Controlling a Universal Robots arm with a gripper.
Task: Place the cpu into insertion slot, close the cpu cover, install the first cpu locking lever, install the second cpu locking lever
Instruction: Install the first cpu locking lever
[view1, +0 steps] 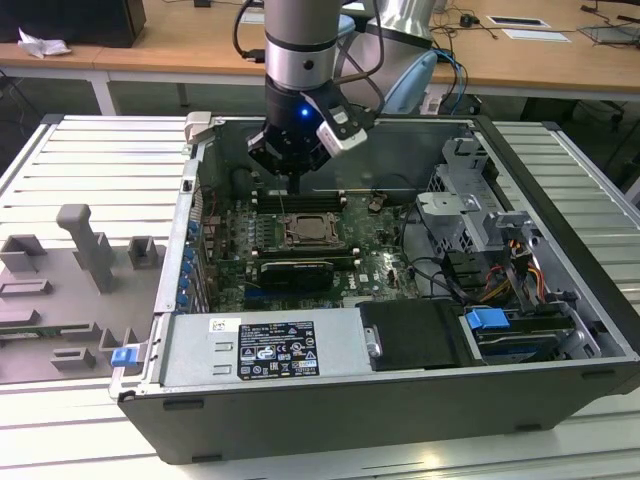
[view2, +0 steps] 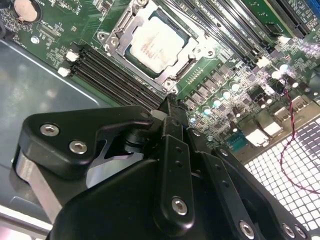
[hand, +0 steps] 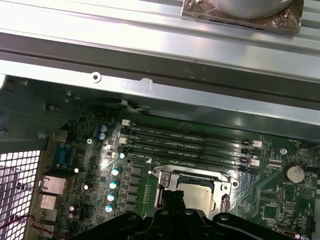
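One cpu (view2: 154, 45), one insertion slot (view2: 116, 31), one cpu cover (view2: 187, 60), several black memory slots (hand: 187, 145).

In the first wrist view, the gripper (hand: 175, 220) hides part of the cpu (hand: 200, 196).

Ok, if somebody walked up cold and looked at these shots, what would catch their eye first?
Probably the arm's black gripper, hanging inside the open computer case just above the motherboard. Next, the pale silvery cpu already lying in the insertion slot, with the cpu cover framing it, plain in the second wrist view. The long black memory slots run alongside in the first wrist view.
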